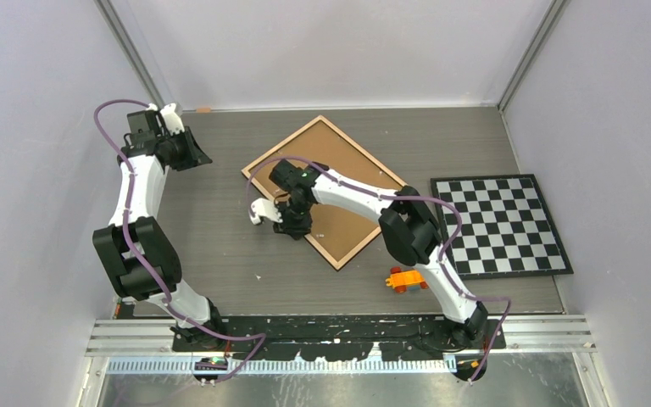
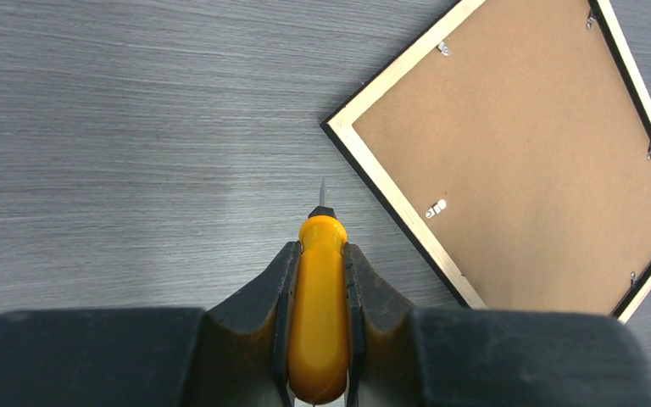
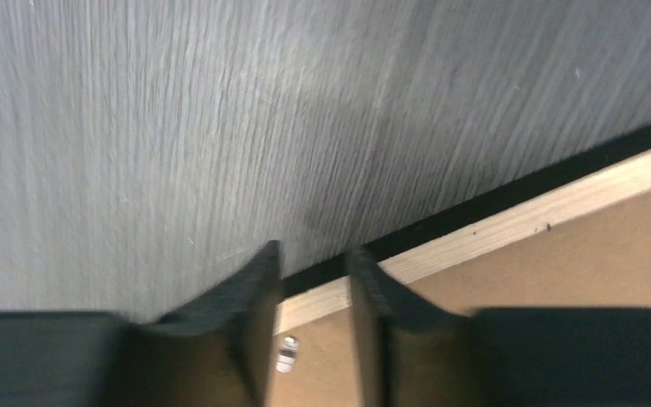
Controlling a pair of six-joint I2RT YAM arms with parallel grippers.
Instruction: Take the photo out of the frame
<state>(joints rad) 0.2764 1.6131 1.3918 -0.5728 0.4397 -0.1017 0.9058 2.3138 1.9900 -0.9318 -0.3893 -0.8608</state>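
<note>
The frame [image 1: 339, 153] lies face down at the middle of the table, its brown board and light wooden rim up. The photo is hidden beneath it. My left gripper [image 1: 188, 151], at the far left and well away from the frame, is shut on a yellow-handled screwdriver [image 2: 320, 314] whose tip points toward the frame's corner [image 2: 339, 127]. My right gripper [image 1: 292, 222] hovers low over the frame's left edge. In the right wrist view its jaws [image 3: 314, 259] stand open over the rim [image 3: 517, 216], and a small metal clip [image 3: 286, 353] shows between the fingers.
A black-and-white checkerboard mat [image 1: 500, 225] lies at the right. An orange toy block [image 1: 404, 279] sits near the right arm's base. Further metal clips [image 2: 435, 207] dot the board's edges. Walls close in the table at the back and on both sides.
</note>
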